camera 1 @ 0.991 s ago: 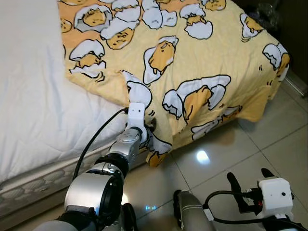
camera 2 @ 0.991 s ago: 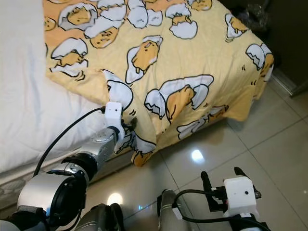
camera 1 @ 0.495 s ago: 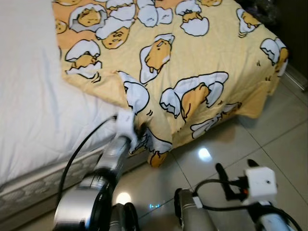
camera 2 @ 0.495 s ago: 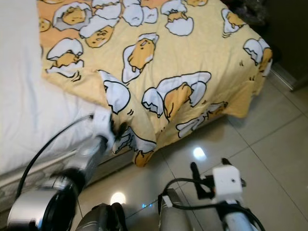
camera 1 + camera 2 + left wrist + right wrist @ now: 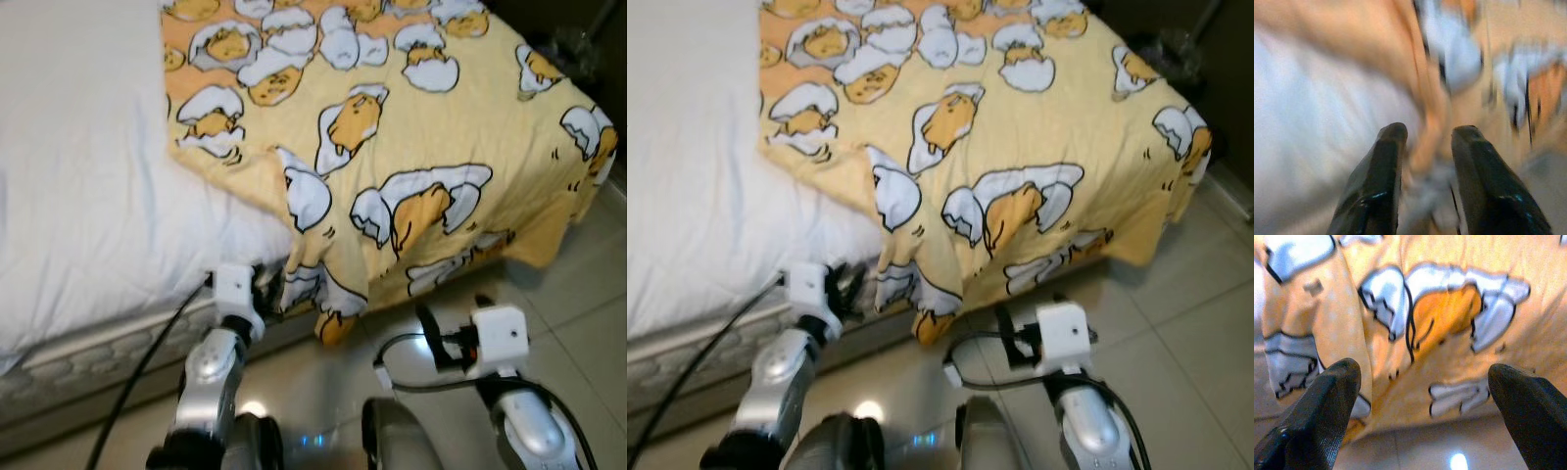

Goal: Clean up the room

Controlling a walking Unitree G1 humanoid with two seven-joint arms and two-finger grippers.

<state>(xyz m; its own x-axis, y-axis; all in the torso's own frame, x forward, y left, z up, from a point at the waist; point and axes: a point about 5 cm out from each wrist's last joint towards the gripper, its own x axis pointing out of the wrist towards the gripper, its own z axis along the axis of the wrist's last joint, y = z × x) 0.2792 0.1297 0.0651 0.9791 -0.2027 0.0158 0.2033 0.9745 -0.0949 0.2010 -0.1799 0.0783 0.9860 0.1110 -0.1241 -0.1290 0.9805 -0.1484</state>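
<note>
1. Blanket point(image 5: 411, 147), yellow with egg cartoon print, spread over the bed point(image 5: 78, 176); one folded corner droops over the bed's edge toward the floor point(image 5: 588, 294).
2. Left pincer point(image 5: 269, 289) at that hanging fold, by the mattress side; wrist view blurred, fingers point(image 5: 1382, 166) slightly apart with cloth beyond them. Contact cannot be told.
3. Right pincer point(image 5: 1425, 377) low over the tiles, facing the draped blanket edge, fingers spread wide, nothing held.
4. White sheet point(image 5: 69, 127) covers the bed's left part, beside the blanket.
5. Glossy tiled floor shows light reflections.
</note>
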